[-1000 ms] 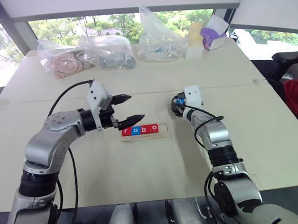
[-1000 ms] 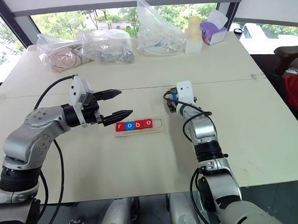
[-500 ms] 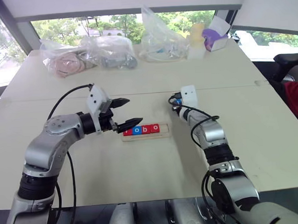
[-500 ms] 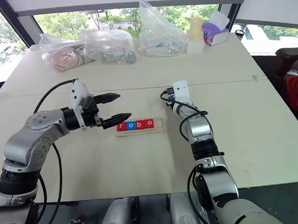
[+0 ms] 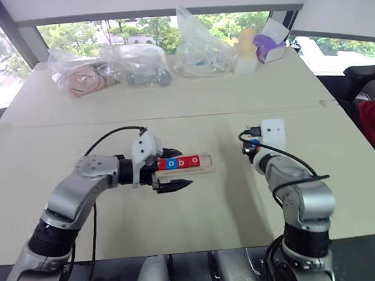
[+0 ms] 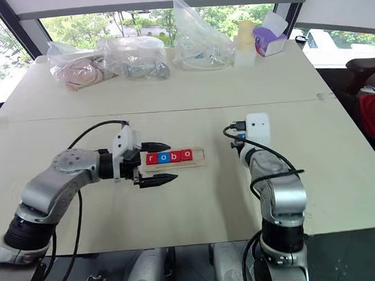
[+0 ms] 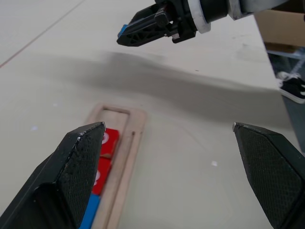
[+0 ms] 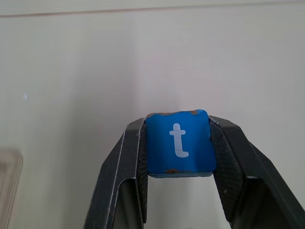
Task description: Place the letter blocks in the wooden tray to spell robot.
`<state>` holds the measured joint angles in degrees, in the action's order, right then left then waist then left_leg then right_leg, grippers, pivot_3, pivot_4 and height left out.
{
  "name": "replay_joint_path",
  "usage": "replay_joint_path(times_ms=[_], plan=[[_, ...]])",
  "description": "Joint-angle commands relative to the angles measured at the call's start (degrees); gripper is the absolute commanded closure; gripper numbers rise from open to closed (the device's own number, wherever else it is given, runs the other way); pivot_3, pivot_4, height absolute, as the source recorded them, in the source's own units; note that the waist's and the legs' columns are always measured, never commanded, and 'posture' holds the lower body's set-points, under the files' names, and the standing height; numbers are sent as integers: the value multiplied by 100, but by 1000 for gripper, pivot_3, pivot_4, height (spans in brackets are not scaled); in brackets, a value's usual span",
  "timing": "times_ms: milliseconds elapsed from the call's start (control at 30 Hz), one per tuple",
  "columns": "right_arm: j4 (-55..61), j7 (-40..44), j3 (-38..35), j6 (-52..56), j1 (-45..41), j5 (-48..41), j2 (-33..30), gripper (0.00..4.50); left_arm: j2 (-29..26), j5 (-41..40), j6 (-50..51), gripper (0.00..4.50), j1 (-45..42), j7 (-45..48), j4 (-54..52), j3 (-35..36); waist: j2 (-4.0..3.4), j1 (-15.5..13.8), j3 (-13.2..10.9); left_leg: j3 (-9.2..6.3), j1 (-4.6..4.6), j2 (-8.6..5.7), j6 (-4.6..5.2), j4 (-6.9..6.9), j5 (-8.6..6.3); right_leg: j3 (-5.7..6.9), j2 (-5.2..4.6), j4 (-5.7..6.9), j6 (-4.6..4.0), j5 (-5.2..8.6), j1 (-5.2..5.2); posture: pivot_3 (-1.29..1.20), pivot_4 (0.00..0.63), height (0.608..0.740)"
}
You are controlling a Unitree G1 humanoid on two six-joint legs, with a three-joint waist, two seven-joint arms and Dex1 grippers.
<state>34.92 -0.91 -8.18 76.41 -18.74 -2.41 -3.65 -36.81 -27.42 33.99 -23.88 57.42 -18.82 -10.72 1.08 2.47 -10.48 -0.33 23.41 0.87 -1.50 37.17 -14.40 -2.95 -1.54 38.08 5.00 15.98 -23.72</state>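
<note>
Now the blue t block (image 8: 178, 143) is pinched by the right gripper (image 8: 178, 152); the wooden tray's (image 6: 201, 155) free slot lies leftward, long axis left-right, while the left gripper (image 6: 156, 162) is spread.

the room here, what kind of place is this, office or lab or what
Probably an office or meeting room used for robot trials. A large pale table stands by wide windows with trees outside. Along its far edge lie clear plastic bags of items, and the wooden tray with letter blocks sits mid-table.
</note>
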Motion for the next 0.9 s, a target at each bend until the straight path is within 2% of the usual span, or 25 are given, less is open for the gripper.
replay_joint_path(times_ms=[33, 200, 333, 400, 467, 533, 567, 633, 733, 800, 867, 900], plan=[[377, -141, -188, 391, 20, 31, 224, 3270, 136, 139, -279, 0, -246, 126, 152, -148, 0, -2, 0, 0, 0, 0, 0, 1, 0, 0, 1, 0, 0, 0, 1, 0, 150, 735], [233, -352, -733, 697, -116, 64, 921, 3270, 343, 233, -383, 0, -397, 224, 396, -280, 0, 2, 0, 1, 2, -1, 0, -2, 0, 0, 1, -1, 1, 0, -2, 0, 150, 735], [91, -430, -824, 639, -124, 103, 1088, 3270, 445, 197, -322, 0, -446, 232, 389, -256, 0, 1, 0, 1, 3, -2, 0, -2, 0, 0, -1, -2, 1, 0, -2, 0, 150, 735], [34, -438, -822, 620, -105, 111, 1107, 2220, 437, 222, -335, 0, -433, 256, 404, -248, 0, 7, 0, 1, 3, -2, 0, -2, 0, 0, -1, -2, 1, 0, -2, 0, 150, 735], [24, -438, -809, 636, -113, 122, 1064, 1415, 427, 230, -346, 0, -430, 269, 422, -231, 0, 5, 0, 0, 2, -1, 0, -2, 0, 0, 0, -2, 1, 0, -1, 0, 150, 735], [59, -338, -873, 617, -191, 53, 980, 338, 412, 230, -337, 0, -443, 266, 440, -199, 0, 3, 0, -1, 2, -1, 0, -2, 0, 0, 0, -2, 1, 0, 0, 0, 150, 735], [83, -201, -832, 535, -227, -14, 805, 13, 393, 217, -325, 0, -450, 273, 445, -172, 0, -3, 0, 0, 2, -2, 0, -1, 0, 0, -1, -3, 1, 0, 0, 0, 150, 735], [122, 42, -739, 366, -261, -119, 496, 13, 350, 185, -306, 0, -442, 292, 432, -128, 0, -6, 0, 0, 3, -4, 0, -1, 0, 0, -3, -8, 2, 0, 2, 0, 150, 735], [-204, 1070, -465, -408, -428, -381, -968, 13, 225, 107, -271, 0, -473, 394, 436, -41, -7, 4, -6, 5, 4, -6, 0, -1, 0, 0, -6, -14, 3, 1, 3, 0, 150, 735], [-536, 2392, -128, -1444, -369, -700, -2085, 13, 169, 89, -303, 0, -535, 485, 441, -32, -7, 1, -8, 8, 5, -8, 0, 0, 0, -1, -7, -20, 4, 1, 5, 0, 150, 735], [-886, 4548, 20, -2935, -7, -1301, -3206, 13, 84, 65, -329, 0, -595, 691, 432, -74, -6, 0, -8, 6, -1, -9, 1, -4, -1, 1, -1, -26, 7, 3, 13, 0, 150, 735], [-1277, 5169, -32, -3505, 43, -1417, -3550, 13, 27, 68, -342, 0, -618, 817, 414, -116, -3, 3, -9, 6, -1, -13, 5, -5, -3, 7, 6, -37, 9, 4, 22, 0, 150, 735]])
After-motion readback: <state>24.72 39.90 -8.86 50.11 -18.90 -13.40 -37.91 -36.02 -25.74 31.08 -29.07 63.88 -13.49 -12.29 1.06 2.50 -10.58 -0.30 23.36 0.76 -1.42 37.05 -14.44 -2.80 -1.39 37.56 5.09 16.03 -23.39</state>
